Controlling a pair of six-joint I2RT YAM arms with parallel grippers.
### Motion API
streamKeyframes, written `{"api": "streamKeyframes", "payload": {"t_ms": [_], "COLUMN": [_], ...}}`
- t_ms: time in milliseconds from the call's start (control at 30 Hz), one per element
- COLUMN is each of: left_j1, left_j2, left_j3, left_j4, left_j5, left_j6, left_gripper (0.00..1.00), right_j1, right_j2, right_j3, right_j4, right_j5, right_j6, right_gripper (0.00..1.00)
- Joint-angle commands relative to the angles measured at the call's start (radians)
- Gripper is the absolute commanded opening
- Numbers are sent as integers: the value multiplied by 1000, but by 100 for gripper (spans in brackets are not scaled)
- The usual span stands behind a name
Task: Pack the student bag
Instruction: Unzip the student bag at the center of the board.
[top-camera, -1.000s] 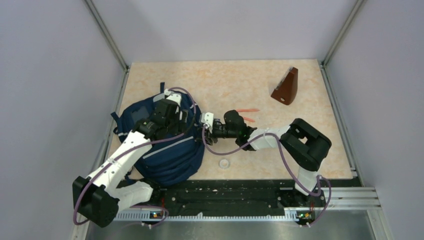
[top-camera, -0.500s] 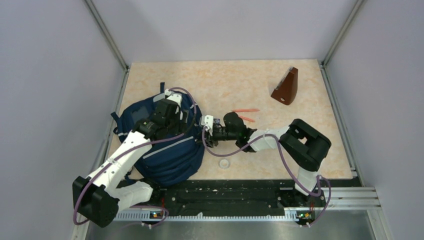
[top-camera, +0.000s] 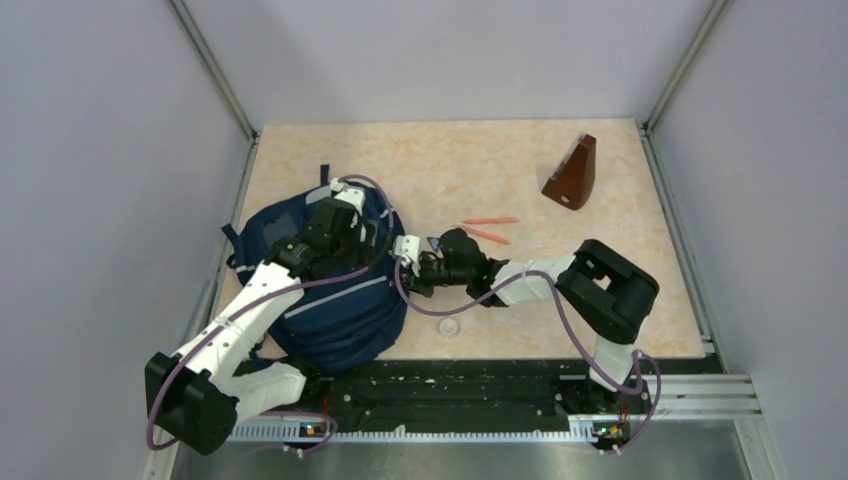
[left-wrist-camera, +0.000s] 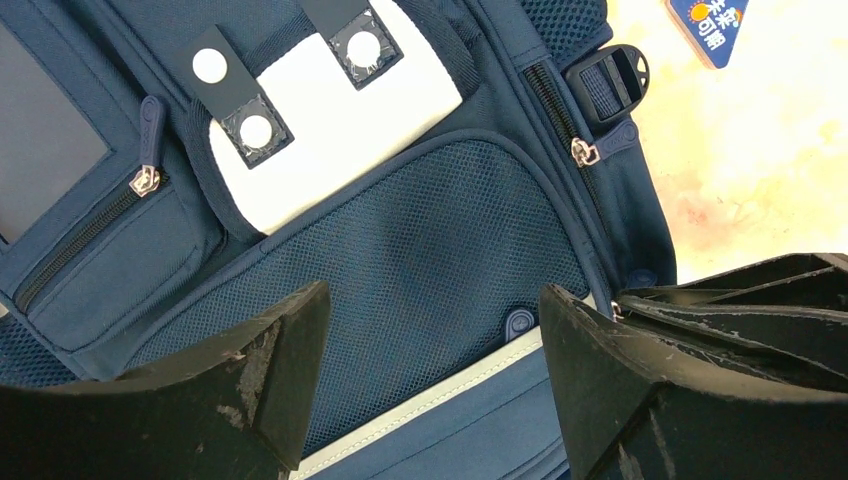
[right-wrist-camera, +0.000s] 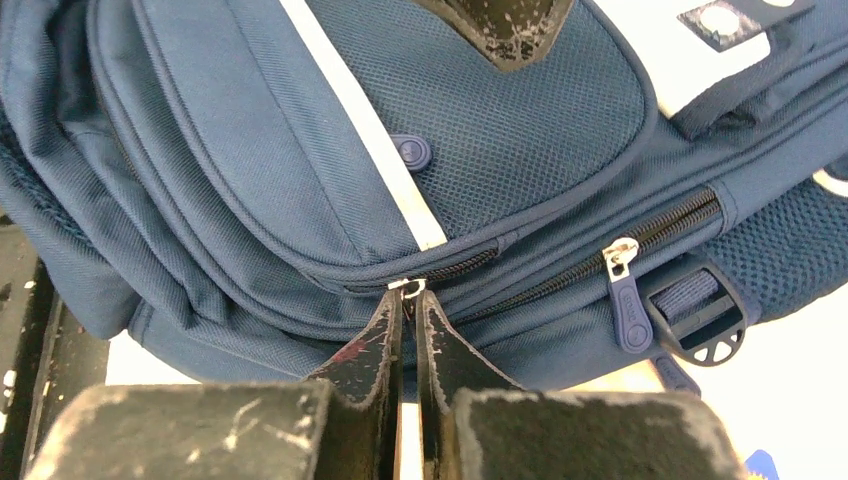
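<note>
The student bag (top-camera: 335, 315) is a navy backpack with a pale stripe, lying flat at the table's left. My left gripper (top-camera: 357, 236) hovers open over its mesh pocket (left-wrist-camera: 420, 240), below the white pocket patch (left-wrist-camera: 330, 140), with nothing between the fingers. My right gripper (top-camera: 405, 264) is at the bag's right edge. In the right wrist view it (right-wrist-camera: 407, 297) is shut on the silver zipper pull (right-wrist-camera: 407, 286) of the front pocket. A second blue zipper pull (right-wrist-camera: 626, 295) hangs to the right on the neighbouring zip.
Two orange pencils (top-camera: 489, 227) lie mid-table, right of the bag. A brown wedge-shaped object (top-camera: 572, 175) stands at the back right. A small white ring (top-camera: 448, 326) lies near the front edge. A small blue card (left-wrist-camera: 708, 22) rests beside the bag.
My right gripper has moved down a little at the bag's edge and closed on the front pocket's zipper pull. The left arm has stayed where it was, still open.
</note>
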Motion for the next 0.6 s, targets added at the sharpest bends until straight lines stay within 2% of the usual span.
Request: {"api": "streamKeyframes", "payload": {"t_ms": [0,167,300,433,567], "left_j1": [4,4,4,3,-3], "left_j2": [-19,-32,-63,-117,-127], "left_j3": [-4,-1,0,-14,-25], "left_j4": [44,52,71,106,127], "left_j5": [-1,23,174,229,328], "left_j6": [7,12,56,39,-46], "left_gripper": [81,81,80,80,80], "right_j1": [37,38,17,-51,-105], "right_j2": [-18,-93,-126,-132,-132], "right_j3": [35,-1,14,51,100], "right_j4": [-63,-68,-117,-157,-206], "right_j5": [127,378,526,537,525], "right_j6": [45,99,90,94,70], "right_gripper": [0,0,0,0,0]}}
